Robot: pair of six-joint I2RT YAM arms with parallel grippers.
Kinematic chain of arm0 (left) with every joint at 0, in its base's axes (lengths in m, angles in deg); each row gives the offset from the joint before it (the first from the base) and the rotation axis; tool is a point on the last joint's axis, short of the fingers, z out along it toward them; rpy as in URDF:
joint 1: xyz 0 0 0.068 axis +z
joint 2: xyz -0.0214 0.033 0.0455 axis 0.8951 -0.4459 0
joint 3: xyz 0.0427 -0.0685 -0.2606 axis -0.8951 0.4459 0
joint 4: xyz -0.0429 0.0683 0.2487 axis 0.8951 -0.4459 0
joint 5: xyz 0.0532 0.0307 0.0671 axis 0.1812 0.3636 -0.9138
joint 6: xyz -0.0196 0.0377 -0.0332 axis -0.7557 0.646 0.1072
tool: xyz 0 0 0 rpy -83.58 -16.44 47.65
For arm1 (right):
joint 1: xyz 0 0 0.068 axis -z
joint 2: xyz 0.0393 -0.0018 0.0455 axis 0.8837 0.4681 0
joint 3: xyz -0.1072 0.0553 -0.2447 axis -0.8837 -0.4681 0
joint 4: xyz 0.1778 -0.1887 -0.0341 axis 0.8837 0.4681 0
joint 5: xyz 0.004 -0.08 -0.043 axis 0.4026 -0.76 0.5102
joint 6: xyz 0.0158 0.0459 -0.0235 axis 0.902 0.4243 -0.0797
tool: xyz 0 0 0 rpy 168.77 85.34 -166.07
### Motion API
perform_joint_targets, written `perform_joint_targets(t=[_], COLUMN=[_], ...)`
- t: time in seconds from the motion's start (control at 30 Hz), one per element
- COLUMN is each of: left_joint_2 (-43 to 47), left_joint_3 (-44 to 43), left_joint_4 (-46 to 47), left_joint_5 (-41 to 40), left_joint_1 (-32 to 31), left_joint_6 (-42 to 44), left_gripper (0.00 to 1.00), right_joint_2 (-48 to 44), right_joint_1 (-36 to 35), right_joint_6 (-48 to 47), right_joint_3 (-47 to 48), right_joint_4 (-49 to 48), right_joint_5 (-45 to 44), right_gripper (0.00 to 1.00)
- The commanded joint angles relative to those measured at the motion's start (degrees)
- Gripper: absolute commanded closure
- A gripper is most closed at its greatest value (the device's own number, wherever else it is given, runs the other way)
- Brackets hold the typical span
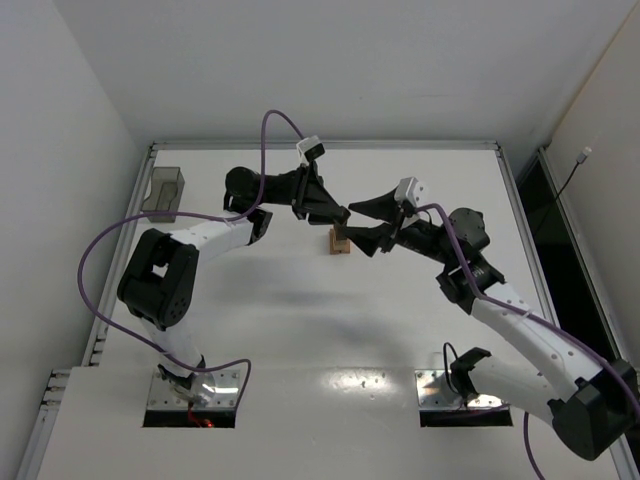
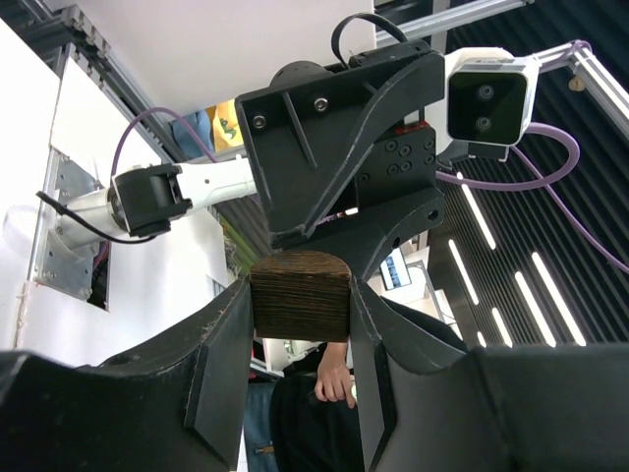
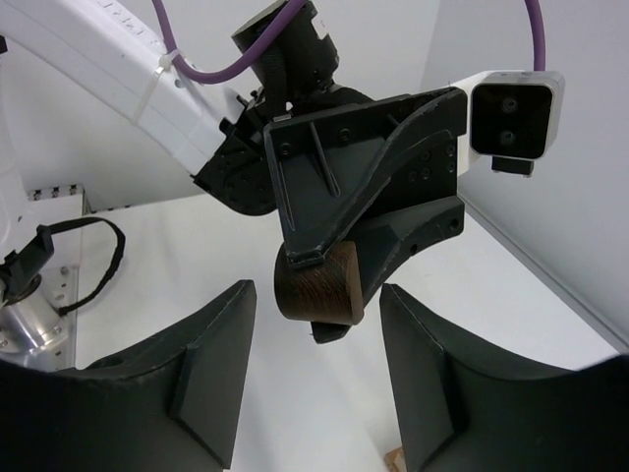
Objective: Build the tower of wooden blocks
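My left gripper (image 1: 344, 214) is shut on a dark brown wooden block (image 2: 301, 300) with one rounded end, clamped between both fingers. It holds the block in the air high above the wood block tower (image 1: 340, 244), a small light tan stack at the middle of the table. My right gripper (image 1: 351, 223) faces the left one from the right. Its jaws (image 3: 314, 393) stand open, and the held dark block (image 3: 316, 290) hangs between its fingertips without touching them. A corner of the tan tower (image 3: 393, 462) shows low in the right wrist view.
A translucent grey bin (image 1: 165, 190) stands at the table's far left edge. A raised rail (image 1: 330, 146) runs along the back of the white table. Purple cables loop from both arms.
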Motion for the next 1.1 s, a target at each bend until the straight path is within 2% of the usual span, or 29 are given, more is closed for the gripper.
perform_joint_targets(t=[0.0, 0.33, 0.47, 0.5, 0.57, 0.6, 0.67, 0.7, 0.83, 0.87, 0.97, 1.0, 1.03, 1.07], left_joint_2=[0.77, 0.77, 0.25, 0.25, 0.25, 0.25, 0.25, 0.25, 0.77, 1.38, 3.31, 4.19, 5.25, 7.78], left_joint_3=[-2.38, -2.38, -2.38, -2.9, -2.9, -2.9, -2.9, -2.9, -2.9, -2.3, 0.25, 1.22, 3.14, 4.03], left_joint_4=[14.75, 14.75, 14.75, 14.75, 11.86, 10.71, 8.25, 8.24, 6.4, 4.83, -1.22, -4.12, -8.59, -19.33], left_joint_5=[-1.16, -1.69, -1.69, -1.69, -1.69, -1.69, -1.69, -1.69, -2.39, -2.92, -4.94, -5.46, -6.78, -7.83], left_joint_1=[0.29, 0.29, 0.29, 0.29, 0.29, 0.29, 0.29, 0.29, 0.29, 0.81, 2.57, 3.19, 3.89, 5.98], left_joint_6=[-6.55, -6.55, -6.55, -5.94, -4.8, -3.23, -1.72, -1.11, 0.92, 1.88, 6.45, 11.16, 14.51, 18.46], left_gripper=[1.0, 1.0, 1.0, 1.0, 1.0, 0.84, 0.6, 0.4, 0.03, 0.0, 0.0, 0.0, 0.0, 0.0], right_joint_2=[0.47, 0.99, 0.99, 0.99, 0.99, 0.99, 0.99, 0.99, 0.47, 0.47, -0.06, -0.67, -0.68, -1.2], right_joint_1=[-0.43, -0.43, -0.43, -0.43, -0.43, -0.43, -0.43, -0.43, -0.43, -0.96, -0.96, -0.96, -0.96, -0.96], right_joint_6=[-1.17, -1.17, -1.7, -1.7, -1.7, -1.7, -1.7, -1.7, -1.7, -1.7, -1.7, -1.7, -1.7, -1.7], right_joint_3=[2.07, 2.07, 2.07, 2.07, 2.07, 2.07, 2.07, 2.07, 2.07, 2.07, 2.07, 2.07, 2.07, 3.73], right_joint_4=[-3.79, -3.26, -3.26, -3.26, -3.26, -3.26, -3.26, -3.26, -3.26, -3.26, -1.69, 0.5, 2.17, 6.63], right_joint_5=[-0.49, -1.63, -1.63, -1.63, -1.63, -1.63, -2.16, -2.16, -2.16, -2.16, -2.77, -3.56, -5.31, -6.46], right_gripper=[0.5, 0.66, 0.76, 0.81, 0.87, 0.91, 0.96, 0.99, 1.0, 1.0, 1.0, 1.0, 1.0, 1.0])
